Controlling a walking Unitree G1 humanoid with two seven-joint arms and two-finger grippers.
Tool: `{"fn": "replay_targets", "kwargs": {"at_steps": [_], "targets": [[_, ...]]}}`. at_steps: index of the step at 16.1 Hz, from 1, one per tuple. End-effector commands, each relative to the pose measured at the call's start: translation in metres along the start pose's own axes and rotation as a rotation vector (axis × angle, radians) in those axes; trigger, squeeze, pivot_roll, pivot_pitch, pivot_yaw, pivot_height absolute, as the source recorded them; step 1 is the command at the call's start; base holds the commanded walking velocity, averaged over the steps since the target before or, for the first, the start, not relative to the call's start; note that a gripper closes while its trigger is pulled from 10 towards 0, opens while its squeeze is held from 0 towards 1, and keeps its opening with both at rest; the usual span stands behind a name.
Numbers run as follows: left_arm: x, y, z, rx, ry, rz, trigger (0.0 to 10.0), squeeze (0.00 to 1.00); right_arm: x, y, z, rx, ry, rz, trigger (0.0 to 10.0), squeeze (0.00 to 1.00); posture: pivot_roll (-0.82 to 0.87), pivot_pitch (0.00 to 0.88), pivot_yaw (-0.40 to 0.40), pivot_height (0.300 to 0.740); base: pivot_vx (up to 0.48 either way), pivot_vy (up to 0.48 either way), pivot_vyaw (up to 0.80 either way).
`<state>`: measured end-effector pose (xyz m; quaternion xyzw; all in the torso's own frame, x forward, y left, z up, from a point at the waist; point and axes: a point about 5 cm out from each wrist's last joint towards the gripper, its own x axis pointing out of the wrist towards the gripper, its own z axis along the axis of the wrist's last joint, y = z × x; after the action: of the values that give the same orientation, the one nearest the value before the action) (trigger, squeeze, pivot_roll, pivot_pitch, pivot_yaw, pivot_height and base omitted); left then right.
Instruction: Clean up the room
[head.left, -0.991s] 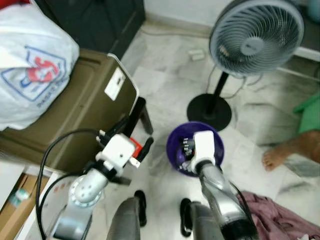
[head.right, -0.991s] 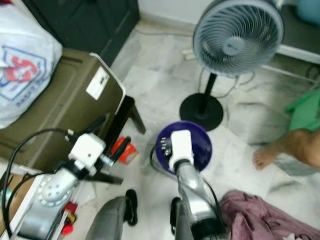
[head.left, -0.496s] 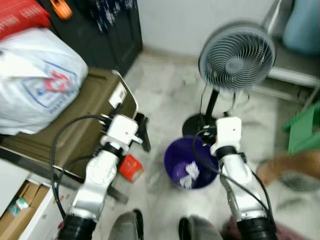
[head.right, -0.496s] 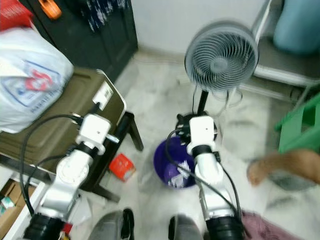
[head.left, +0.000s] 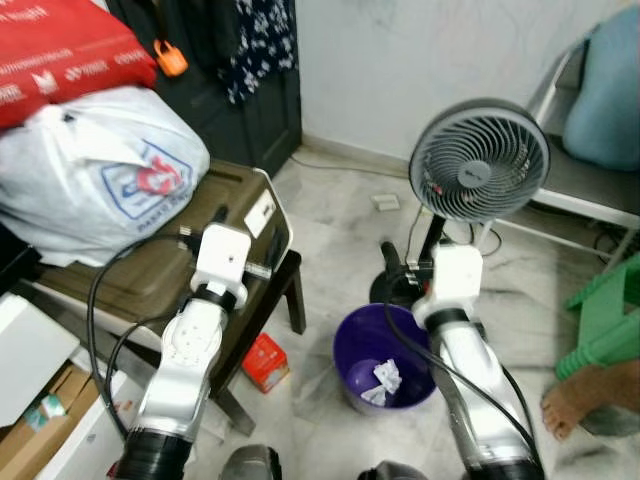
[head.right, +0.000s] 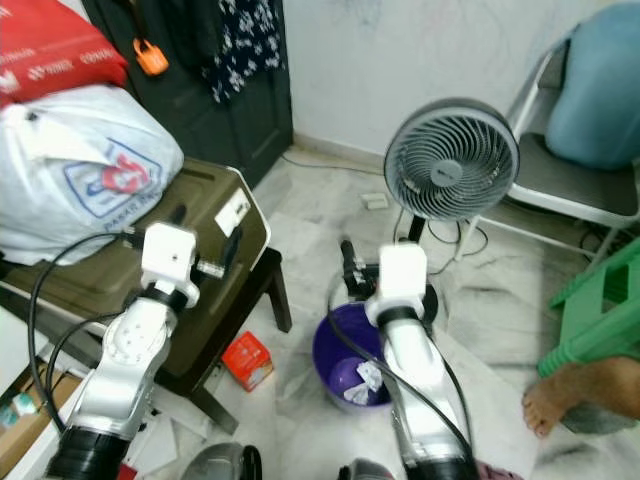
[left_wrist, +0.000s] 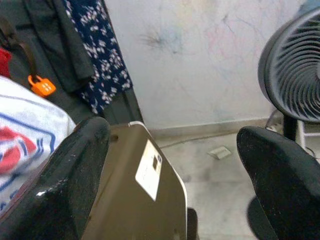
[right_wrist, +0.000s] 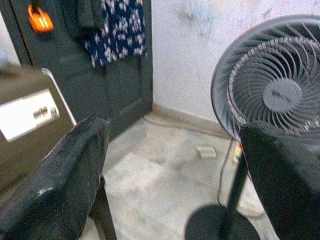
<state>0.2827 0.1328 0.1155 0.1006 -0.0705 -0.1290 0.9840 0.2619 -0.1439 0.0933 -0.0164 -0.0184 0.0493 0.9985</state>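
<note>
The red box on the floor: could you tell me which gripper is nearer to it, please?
Left. The left gripper is raised beside the olive case, above the red box; the right gripper is over the purple bin, farther away.

A round purple plastic waste bin (head.left: 385, 352) stands upright on the pale marble floor, just in front of the black round base of the grey standing fan (head.left: 480, 160). Crumpled white paper scraps (head.left: 383, 380) lie inside it at the bottom. To the fan's left and nearer than the bin, a small red cardboard box (head.left: 265, 362) lies tilted on the floor.
</note>
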Motion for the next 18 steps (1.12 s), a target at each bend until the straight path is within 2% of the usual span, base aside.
{"fn": "replay_targets", "kwargs": {"at_steps": [1, 3, 5, 8, 9, 10, 11, 12, 14, 15, 16, 18], "targets": [[-0.004, 0.005, -0.002, 0.001, 0.000, 0.001, 10.0, 0.00, -0.003, -0.002, 0.007, 0.001, -0.032, 0.006, 10.0, 1.00, -0.03, 0.000, 0.038, 0.740, 0.000, 0.000, 0.00], [-0.011, 0.003, -0.009, -0.005, 0.020, 0.000, 10.0, 0.00, -0.014, -0.015, 0.000, 0.028, 0.008, -0.048, 10.0, 1.00, -0.02, 0.000, 0.030, 0.740, 0.000, 0.000, 0.00], [-0.018, 0.000, -0.011, -0.010, 0.035, -0.029, 10.0, 0.00, -0.013, 0.000, 0.007, 0.030, -0.018, 0.007, 10.0, 1.00, -0.01, 0.000, 0.038, 0.740, 0.000, 0.000, 0.00], [-0.026, -0.001, -0.013, -0.034, 0.040, -0.052, 10.0, 0.00, -0.018, 0.012, 0.008, 0.042, -0.024, 0.026, 10.0, 1.00, -0.02, 0.000, 0.051, 0.740, 0.000, 0.000, 0.00], [-0.024, -0.009, -0.011, -0.030, 0.029, -0.083, 10.0, 0.00, -0.019, 0.010, 0.003, 0.040, -0.001, 0.025, 10.0, 0.09, -0.03, 0.000, 0.052, 0.740, 0.000, 0.000, 0.00], [-0.019, -0.011, -0.007, -0.042, 0.010, -0.087, 10.0, 0.00, -0.018, 0.008, 0.001, 0.033, 0.012, 0.025, 10.0, 0.00, -0.03, 0.000, 0.043, 0.740, 0.000, 0.000, 0.80], [-0.012, -0.011, -0.001, -0.062, -0.019, -0.067, 10.0, 0.00, -0.014, 0.006, -0.001, 0.022, 0.022, 0.025, 10.0, 0.00, -0.04, 0.000, 0.035, 0.740, 0.000, 0.000, 0.80], [-0.006, -0.016, 0.000, -0.045, -0.041, -0.071, 10.0, 0.00, -0.007, 0.004, 0.000, 0.018, 0.020, 0.041, 10.0, 0.00, -0.06, 0.000, 0.018, 0.740, 0.000, 0.000, 0.80], [-0.007, -0.021, -0.003, -0.057, -0.023, -0.066, 10.0, 0.00, -0.003, 0.004, 0.000, 0.019, 0.034, 0.036, 10.0, 0.00, -0.05, 0.000, 0.012, 0.740, 0.000, 0.000, 0.80], [-0.019, -0.021, -0.001, -0.018, -0.032, -0.069, 10.0, 0.00, -0.005, 0.015, 0.004, 0.033, 0.027, 0.063, 10.0, 0.00, -0.03, 0.000, 0.028, 0.740, 0.000, 0.000, 0.80], [-0.021, -0.020, -0.001, -0.010, -0.035, -0.067, 10.0, 0.00, -0.005, 0.016, 0.005, 0.043, 0.024, 0.061, 10.0, 0.00, -0.02, 0.001, 0.036, 0.740, 0.000, 0.000, 0.80], [-0.019, -0.008, -0.004, -0.048, -0.016, -0.017, 10.0, 0.00, 0.002, 0.020, 0.015, 0.064, -0.021, 0.052, 10.0, 0.00, -0.02, 0.001, 0.056, 0.740, 0.000, 0.000, 0.80]]}}
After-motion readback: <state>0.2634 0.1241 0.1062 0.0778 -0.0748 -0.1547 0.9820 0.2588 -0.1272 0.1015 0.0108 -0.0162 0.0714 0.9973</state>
